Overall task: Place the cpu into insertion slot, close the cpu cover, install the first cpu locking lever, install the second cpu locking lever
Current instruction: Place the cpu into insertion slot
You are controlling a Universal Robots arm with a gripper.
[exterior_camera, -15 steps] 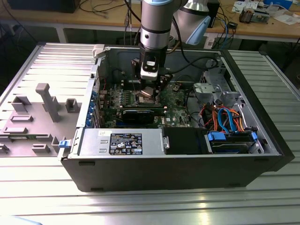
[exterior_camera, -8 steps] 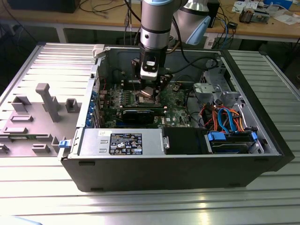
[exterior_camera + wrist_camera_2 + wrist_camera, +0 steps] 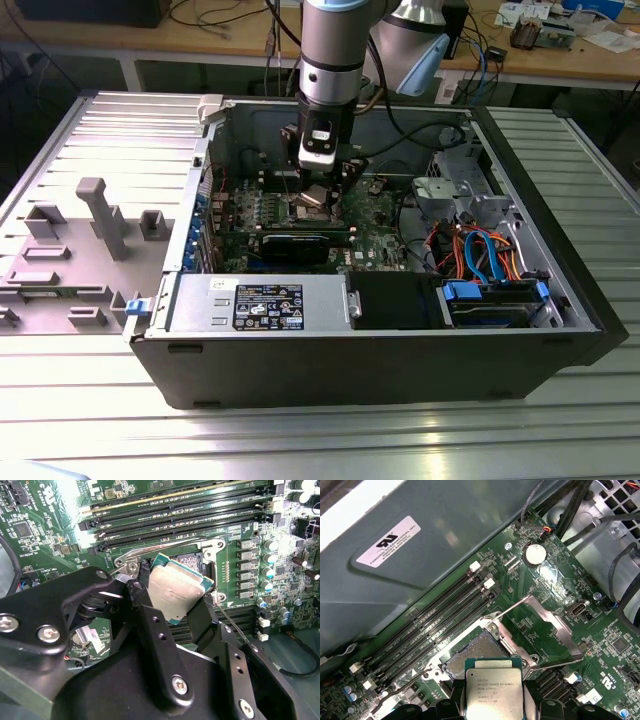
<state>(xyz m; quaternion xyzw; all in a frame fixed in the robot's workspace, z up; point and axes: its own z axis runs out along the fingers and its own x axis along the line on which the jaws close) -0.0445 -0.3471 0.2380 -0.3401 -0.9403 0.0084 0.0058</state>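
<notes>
My gripper point(image 3: 172, 596) is shut on the cpu point(image 3: 176, 591), a flat square chip with a dull silver top, its black fingers point(image 3: 150, 625) pressing two opposite edges. In the first wrist view the cpu point(image 3: 493, 686) hangs tilted just above one edge of the insertion slot point(image 3: 476, 652), whose dark centre lies uncovered. The cpu cover point(image 3: 545, 625), a thin silvery frame with a large cut-out, stands swung open beside the slot. In the exterior view the gripper point(image 3: 318, 192) reaches down into the open computer case over the green board point(image 3: 375, 215).
Long memory slots point(image 3: 432, 625) run beside the socket on the side towards the grey case wall point(image 3: 420, 555). A black expansion card point(image 3: 295, 243) lies in front of the gripper. A power supply point(image 3: 260, 305), a drive bay and coloured cables point(image 3: 480, 250) crowd the case.
</notes>
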